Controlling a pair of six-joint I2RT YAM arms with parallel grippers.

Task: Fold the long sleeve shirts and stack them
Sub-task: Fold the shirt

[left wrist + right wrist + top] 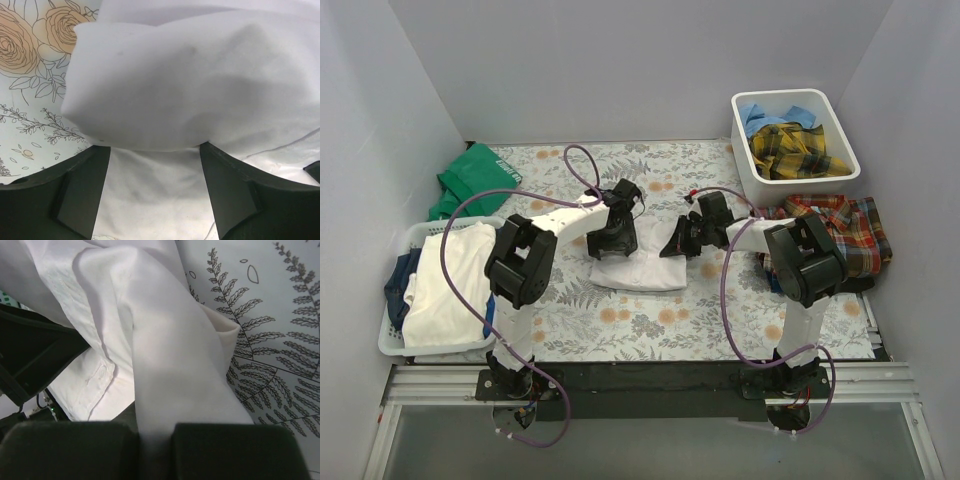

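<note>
Surroundings: white bin (790,190) far right, red plaid shirt (845,232) below it, basket (425,229) left. White shirt (642,268): partly folded, mid-table on floral cover (620,325). Right gripper (156,440) pinches its sleeve; left gripper (155,165) spread wide against it.

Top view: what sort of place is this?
Most likely a robot test booth, not a home: plain white walls close in one table, two robot arms stand on a metal frame, and a white shirt lies between a laundry basket and a tub.

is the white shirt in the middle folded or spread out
Partly folded: the white shirt is a compact layered bundle, and the right gripper pinches a loose strip.
</note>
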